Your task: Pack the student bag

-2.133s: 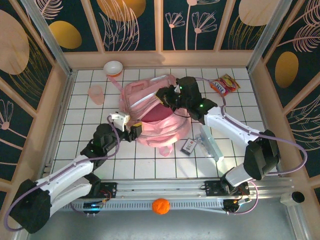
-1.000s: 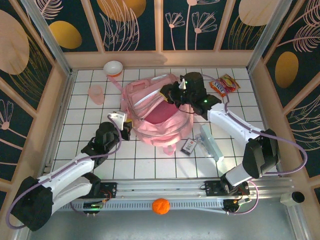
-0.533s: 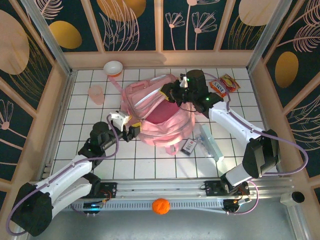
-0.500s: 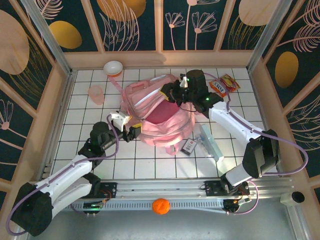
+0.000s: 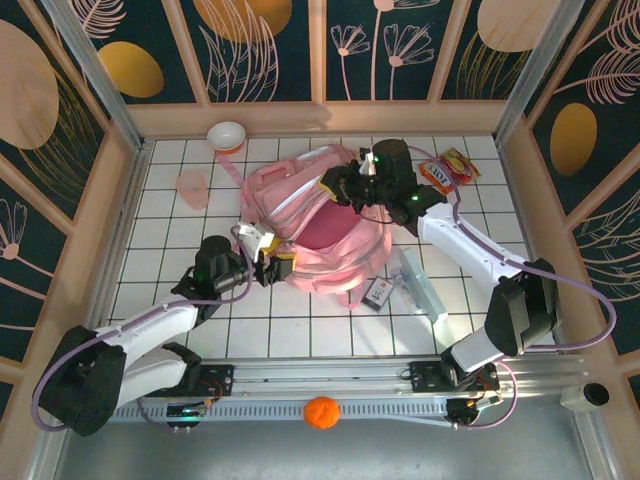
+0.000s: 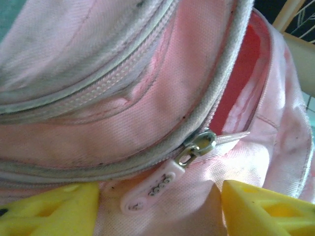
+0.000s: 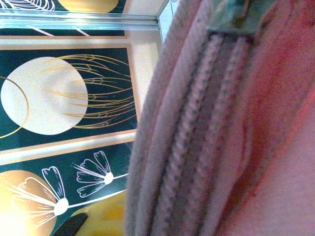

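We are looking into a robotics lab's test cell rather than a lived-in room. The left arm (image 5: 150,325) and the right arm (image 5: 470,250) are sitting bolted to an aluminium rail (image 5: 330,375) at the near edge of a white gridded table (image 5: 160,300). Lilac cables (image 5: 590,300) are looping off the arms, and small circuit boards (image 5: 190,410) are glowing green beside the bases. Metal corner posts (image 5: 90,70) and wooden framing (image 5: 330,118) are boxing the table in, with printed floral panels (image 5: 270,50) serving as walls. We are seeing everyday props lying on the grid: the student bag (image 5: 330,262), a bowl (image 5: 227,135) and snack packets (image 5: 447,168).
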